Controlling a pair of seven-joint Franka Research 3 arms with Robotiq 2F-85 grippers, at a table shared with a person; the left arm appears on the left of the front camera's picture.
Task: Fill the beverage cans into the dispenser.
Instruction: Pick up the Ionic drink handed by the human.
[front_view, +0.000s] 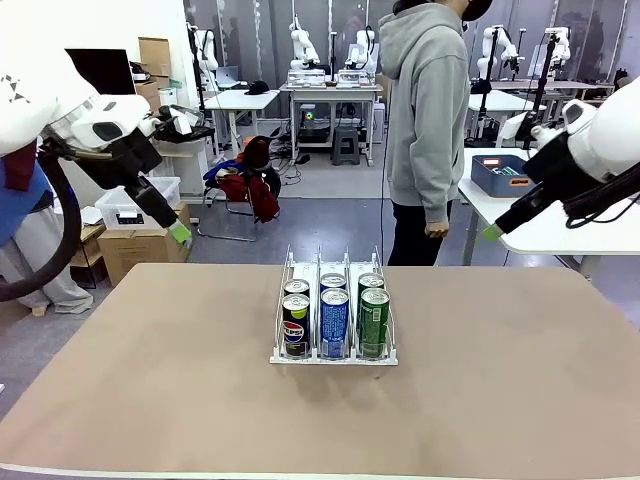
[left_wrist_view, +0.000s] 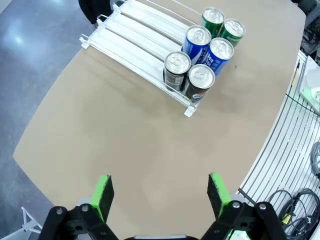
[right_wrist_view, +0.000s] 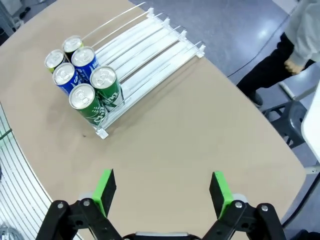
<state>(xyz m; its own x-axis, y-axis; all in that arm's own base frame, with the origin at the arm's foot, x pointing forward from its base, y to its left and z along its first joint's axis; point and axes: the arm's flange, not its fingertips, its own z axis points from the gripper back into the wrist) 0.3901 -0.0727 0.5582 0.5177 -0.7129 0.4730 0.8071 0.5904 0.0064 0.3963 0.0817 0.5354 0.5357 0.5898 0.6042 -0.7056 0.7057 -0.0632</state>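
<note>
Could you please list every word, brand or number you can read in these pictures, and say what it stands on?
The front black can: round Pepsi emblem, lettering too blurred to quote.
The front blue can: white lettering, too blurred to read.
The front green can: print too small to read.
No other text is legible.

lab, rows of equipment workbenches (front_view: 330, 92)

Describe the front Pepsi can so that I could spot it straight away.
Find the clear dispenser in the middle of the brown table. In its lane on the robot's left side, the Pepsi can stands foremost, nearest the robot. It is black with a round logo, unlike the blue can beside it and the green can beyond.
</note>
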